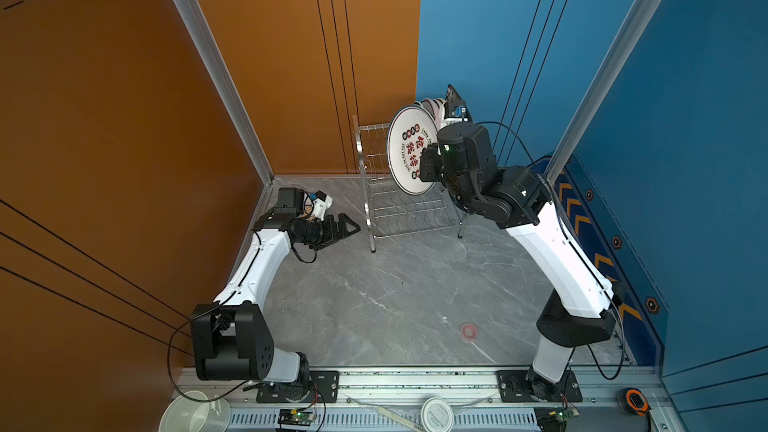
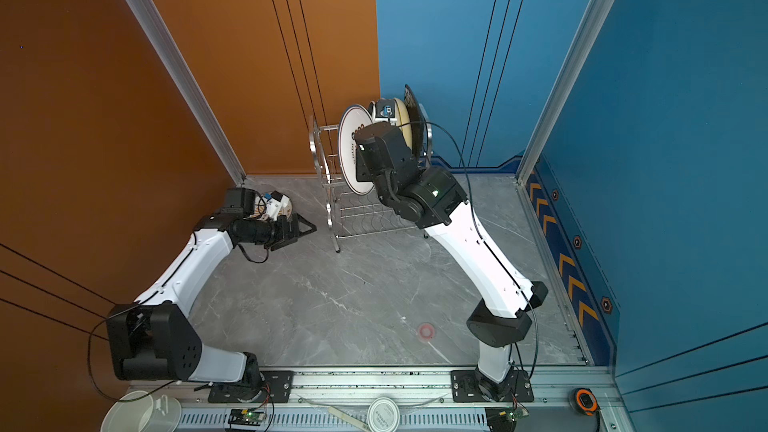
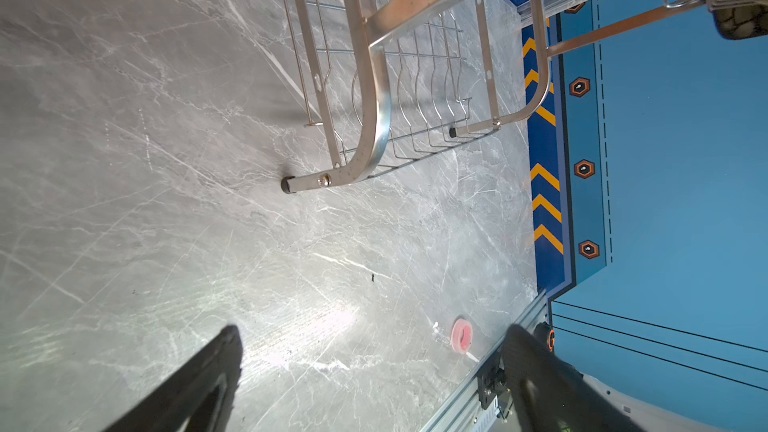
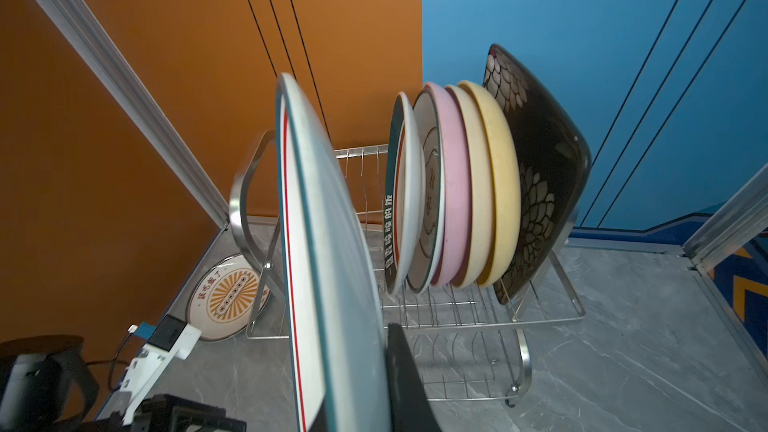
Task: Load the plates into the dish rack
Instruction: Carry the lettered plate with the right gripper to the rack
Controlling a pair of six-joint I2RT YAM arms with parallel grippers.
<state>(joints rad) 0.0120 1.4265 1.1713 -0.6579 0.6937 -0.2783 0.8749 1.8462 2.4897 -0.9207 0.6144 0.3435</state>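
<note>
My right gripper [image 4: 357, 355] is shut on a large white teal-rimmed plate [image 4: 328, 243] with red print, seen in both top views [image 1: 409, 151] [image 2: 351, 155]. It hangs upright over the left part of the dish rack [image 1: 362, 168] [image 2: 328, 201] [image 4: 457, 313]. Several plates stand in the upper tier: white teal-rimmed ones [image 4: 405, 193], pink [image 4: 455, 201], cream-yellow [image 4: 503, 201] and a square black floral one [image 4: 544, 184]. An orange-print plate [image 4: 224, 297] lies on the table left of the rack. Low beside the rack's leg [image 3: 374, 89], my left gripper [image 1: 351, 230] [image 2: 305, 232] [image 3: 374, 330] is open and holds nothing.
A pink tape roll [image 1: 468, 331] [image 3: 461, 336] lies on the grey marble table. Beyond the front rail sit a white jug [image 1: 195, 413], a round white lid [image 1: 436, 413] and a tape measure [image 1: 636, 401]. Orange and blue walls close in behind the rack.
</note>
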